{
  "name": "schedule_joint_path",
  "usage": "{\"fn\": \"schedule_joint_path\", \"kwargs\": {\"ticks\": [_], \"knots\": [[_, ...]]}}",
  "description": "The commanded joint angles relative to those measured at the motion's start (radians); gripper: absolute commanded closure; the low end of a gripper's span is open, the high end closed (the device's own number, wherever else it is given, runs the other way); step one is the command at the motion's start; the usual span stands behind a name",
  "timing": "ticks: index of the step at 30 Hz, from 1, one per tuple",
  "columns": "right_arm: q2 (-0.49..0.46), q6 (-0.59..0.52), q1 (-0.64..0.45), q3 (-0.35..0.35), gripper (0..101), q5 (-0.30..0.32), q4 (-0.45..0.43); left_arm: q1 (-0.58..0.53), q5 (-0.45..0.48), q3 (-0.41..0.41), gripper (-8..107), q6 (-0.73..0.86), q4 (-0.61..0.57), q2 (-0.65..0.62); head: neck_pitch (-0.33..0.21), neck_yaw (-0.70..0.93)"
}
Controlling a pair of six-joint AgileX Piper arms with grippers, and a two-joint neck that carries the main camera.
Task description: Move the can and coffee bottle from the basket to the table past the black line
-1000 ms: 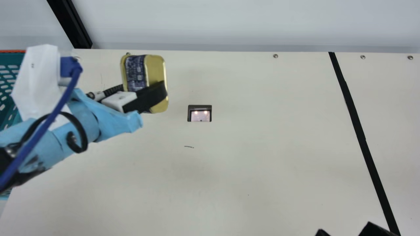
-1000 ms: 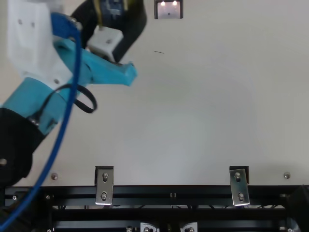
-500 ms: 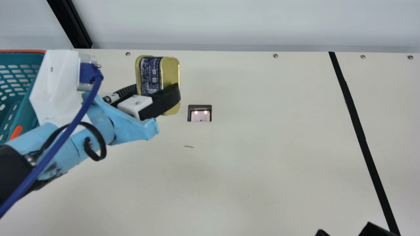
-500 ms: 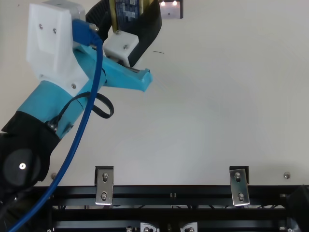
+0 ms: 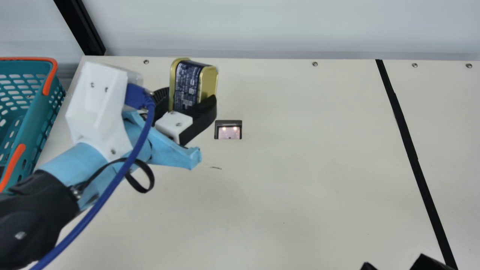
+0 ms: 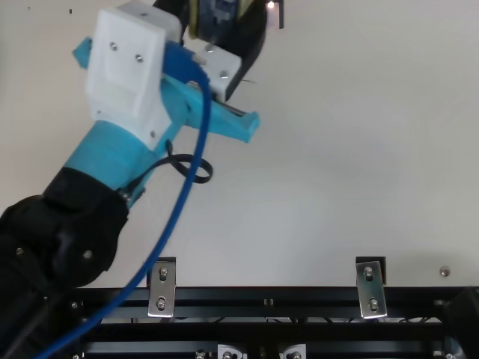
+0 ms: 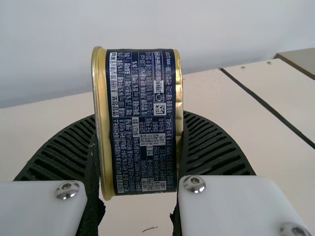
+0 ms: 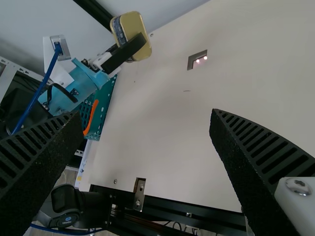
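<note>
Two orange handles (image 5: 14, 165) sit on the teal perforated basket (image 5: 37, 116) at the main view's left edge. A recessed fitting (image 5: 228, 123) with glowing spots lies in the cream table (image 5: 285, 180) between the can (image 5: 187, 84) and the black line (image 5: 407, 138). The left gripper (image 5: 190, 98) grips the can on the basket's side of that line; the right gripper (image 5: 395, 262) pokes in at the bottom edge.

In the top view, a blue cable (image 6: 179, 202) loops over the left arm (image 6: 123, 153), and metal brackets (image 6: 162, 287) clasp the table's edge by a black rail (image 6: 299, 298).

The left wrist view has the can pinched between both ribbed fingers: rounded corners, gold rims, a navy label dense with pale print.

In the right wrist view, the right gripper (image 8: 143, 115) is spread wide, holding nothing, and the can's gold end faces it.
</note>
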Motion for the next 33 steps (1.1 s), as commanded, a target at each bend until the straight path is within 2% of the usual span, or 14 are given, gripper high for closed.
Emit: {"fn": "schedule_joint_path", "kwargs": {"ticks": [1, 12, 25, 33], "knots": [[0.0, 0.0, 0.0, 0.0, 0, 0.0, 0.0, -0.006, -0.009, -0.012, 89, -0.052, 0.063, 0.018, -0.001, -0.003], [0.0, 0.0, 0.0, 0.0, 0, 0.0, 0.0, -0.007, -0.043, -0.087, 89, -0.363, 0.39, 0.158, -0.001, -0.003], [0.0, 0.0, 0.0, 0.0, 0, 0.0, 0.0, 0.114, -0.205, -0.123, 89, -0.771, 0.894, 0.369, -0.001, -0.003], [0.0, 0.0, 0.0, 0.0, 0, 0.0, 0.0, 0.193, -0.273, -0.155, 89, -0.899, 1.063, 0.441, -0.001, -0.003]]}}
